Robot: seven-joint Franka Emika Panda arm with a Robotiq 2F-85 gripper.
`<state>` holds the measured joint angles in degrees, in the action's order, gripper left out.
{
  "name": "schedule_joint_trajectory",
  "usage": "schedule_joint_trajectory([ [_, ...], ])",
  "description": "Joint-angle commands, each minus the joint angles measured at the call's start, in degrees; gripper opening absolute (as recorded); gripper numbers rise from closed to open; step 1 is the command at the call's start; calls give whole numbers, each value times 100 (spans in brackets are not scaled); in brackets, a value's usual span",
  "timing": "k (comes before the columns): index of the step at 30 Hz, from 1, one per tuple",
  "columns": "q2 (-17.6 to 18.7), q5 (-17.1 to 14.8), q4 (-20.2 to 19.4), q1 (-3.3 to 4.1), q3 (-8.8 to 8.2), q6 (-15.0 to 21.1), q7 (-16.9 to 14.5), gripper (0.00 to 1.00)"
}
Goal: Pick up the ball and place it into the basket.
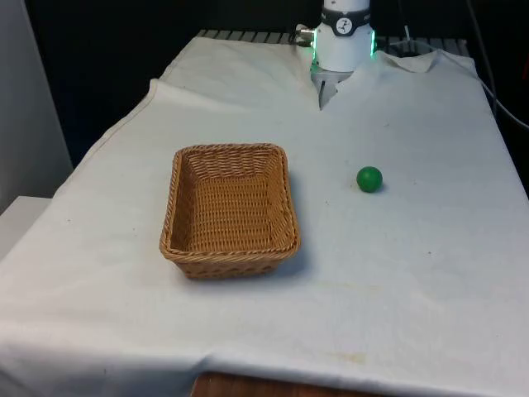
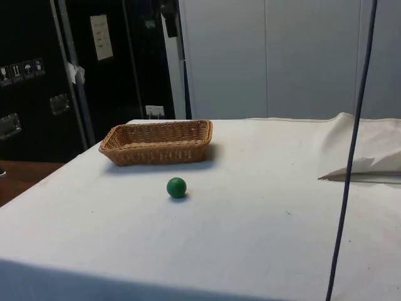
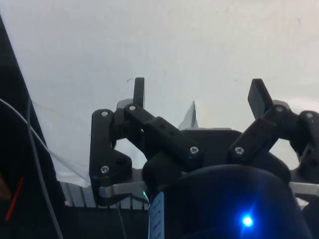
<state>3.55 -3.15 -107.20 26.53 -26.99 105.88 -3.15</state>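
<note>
You have a table draped in a loose white cloth (image 1: 397, 273), and that cloth is your first source of trouble: it lies in folds and wrinkles near the robot's end, so anything round set rolling on it may drift off line or run towards an edge.

Next in size, the rectangular woven wicker basket (image 1: 230, 208) sits on the front view's left half, empty, with low sloping walls. If you release from high up, a bouncy ball could hop back out over that low rim. If you carry low, you could clip the near wall and shove the light basket across the cloth.

The black two-finger gripper (image 3: 199, 97) hangs high over the middle of the table, its jaws spread wide apart with nothing between them. It is well apart from both objects, so the whole approach is yet to be made.

Smallest, the little green ball (image 1: 369, 179) rests on the cloth on the front view's right, well clear of the basket and untouched. This is the likeliest failure: come down off-centre and one finger will nudge it away before the other closes, or a squeeze above its middle will squirt it out. Centre over it before you descend.
</note>
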Motion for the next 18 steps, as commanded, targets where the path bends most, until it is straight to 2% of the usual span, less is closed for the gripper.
schedule_joint_trajectory([
  [1,-6,0,-17,0,11,0,6,100],
  [3,-103,92,-155,29,40,126,97,100],
  [9,-292,155,-596,29,183,527,223,100],
  [10,-206,69,-487,0,166,384,132,100],
  [11,-321,166,-665,29,206,596,241,100],
  [18,-527,223,-1152,23,384,1129,378,100],
])
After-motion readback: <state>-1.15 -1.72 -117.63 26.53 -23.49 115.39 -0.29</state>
